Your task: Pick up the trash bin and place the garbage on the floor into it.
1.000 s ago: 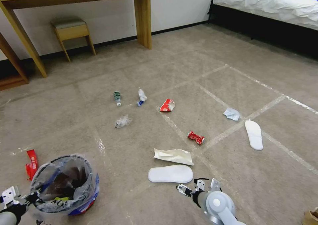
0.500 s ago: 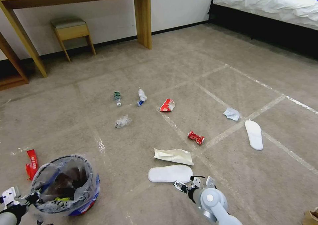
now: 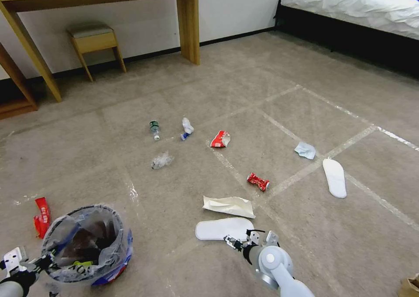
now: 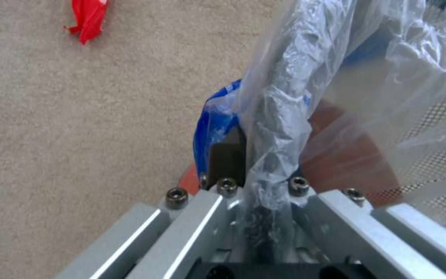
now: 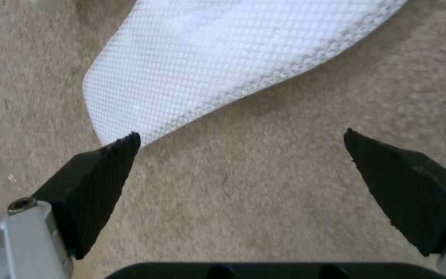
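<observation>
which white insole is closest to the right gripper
The near insole, lying crosswise just ahead of the open right gripper. The other insole lies far off to the right.

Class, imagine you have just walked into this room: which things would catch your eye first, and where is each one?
Litter dots the floor: a crushed red can mid-carpet and a white insole nearest the robot. The right gripper, open, hovers at that insole's edge. At lower left, the left gripper is shut on the bag-lined rim of the trash bin.
</observation>
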Robot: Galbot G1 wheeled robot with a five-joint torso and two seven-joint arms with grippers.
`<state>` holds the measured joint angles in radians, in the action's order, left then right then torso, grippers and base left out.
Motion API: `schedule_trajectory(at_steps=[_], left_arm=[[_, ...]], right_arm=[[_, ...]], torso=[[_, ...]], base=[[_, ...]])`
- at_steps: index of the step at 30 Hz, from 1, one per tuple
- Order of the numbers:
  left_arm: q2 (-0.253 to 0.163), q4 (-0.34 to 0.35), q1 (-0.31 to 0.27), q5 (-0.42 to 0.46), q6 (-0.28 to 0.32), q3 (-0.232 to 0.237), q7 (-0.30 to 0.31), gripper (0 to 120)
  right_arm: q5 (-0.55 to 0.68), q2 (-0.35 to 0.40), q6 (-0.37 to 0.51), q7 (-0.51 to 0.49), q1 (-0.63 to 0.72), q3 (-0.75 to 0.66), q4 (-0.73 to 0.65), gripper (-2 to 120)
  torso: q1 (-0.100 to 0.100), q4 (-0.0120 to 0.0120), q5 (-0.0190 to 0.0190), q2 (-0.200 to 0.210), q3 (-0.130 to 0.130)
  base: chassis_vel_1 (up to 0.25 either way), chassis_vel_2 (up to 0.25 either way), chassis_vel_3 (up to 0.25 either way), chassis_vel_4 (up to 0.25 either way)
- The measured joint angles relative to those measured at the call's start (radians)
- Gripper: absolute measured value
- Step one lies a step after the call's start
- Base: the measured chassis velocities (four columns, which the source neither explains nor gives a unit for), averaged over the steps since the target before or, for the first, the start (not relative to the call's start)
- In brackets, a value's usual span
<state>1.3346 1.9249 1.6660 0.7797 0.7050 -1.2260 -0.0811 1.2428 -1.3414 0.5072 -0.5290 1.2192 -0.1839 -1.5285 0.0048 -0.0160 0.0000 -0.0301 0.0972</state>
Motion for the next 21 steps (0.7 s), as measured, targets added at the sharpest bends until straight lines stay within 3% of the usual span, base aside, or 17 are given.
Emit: schedule_trajectory(at_steps=[21], left_arm=[[-0.006,-0.002,-0.006,0.001,0.0,0.001,0.001,1]], right_arm=[[-0.063,-0.031,-0.027,0.037,-0.036,0.017,0.08,100]], torso=[[0.0,-0.0001,0.0,0.0,0.0]], base=[[0.0,0.0,0.0,0.0]])
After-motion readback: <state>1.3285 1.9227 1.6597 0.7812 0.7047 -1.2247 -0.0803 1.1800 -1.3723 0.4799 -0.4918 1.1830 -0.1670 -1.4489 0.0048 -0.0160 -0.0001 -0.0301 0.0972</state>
